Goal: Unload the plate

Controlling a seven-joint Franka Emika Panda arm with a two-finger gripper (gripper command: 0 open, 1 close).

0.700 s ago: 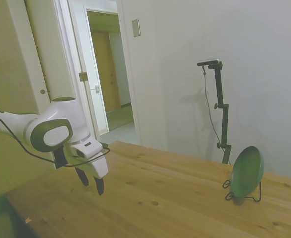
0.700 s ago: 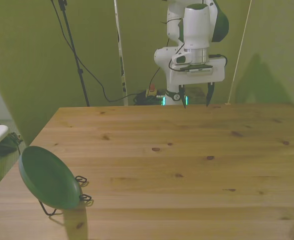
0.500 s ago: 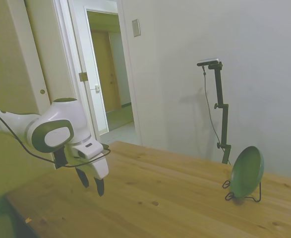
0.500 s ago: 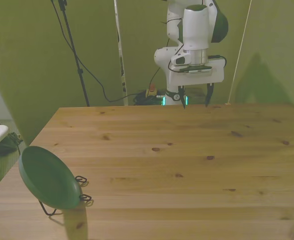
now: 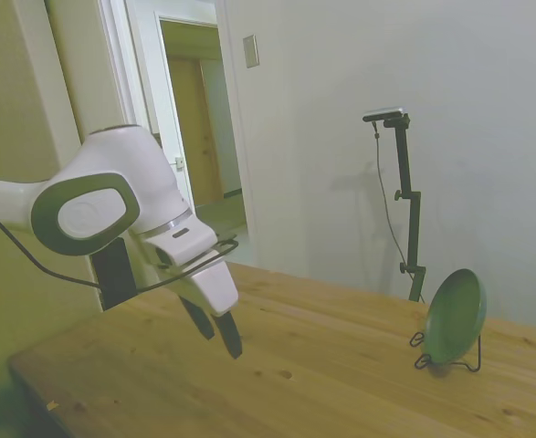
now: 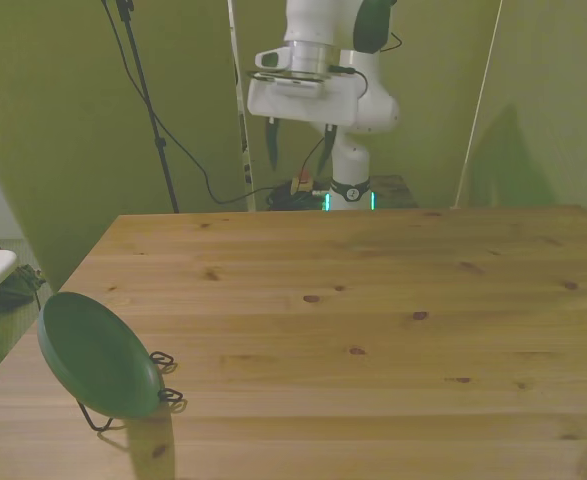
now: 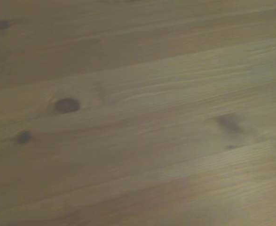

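The dark green plate (image 5: 455, 316) leans nearly upright in a thin black wire stand (image 5: 469, 362) at the table's far end in the side view. In the front view the plate (image 6: 96, 355) stands near the table's front corner on the front view's left, held by the same wire stand (image 6: 163, 378). My gripper (image 6: 298, 148) hangs open and empty above the far edge of the table, far from the plate; in the side view the gripper (image 5: 215, 331) points down over the wood. The wrist view shows only blurred wooden boards (image 7: 138, 122) with knots.
The wooden table (image 6: 373, 330) stretches between gripper and plate. A doorway (image 5: 199, 137) opens behind the arm in the side view. Cables and poles (image 6: 153, 120) stand behind the table's far edge in the front view.
The arm has swung toward the front view's left and risen; in the side view the gripper has come closer and moved right. The plate and stand have not moved.
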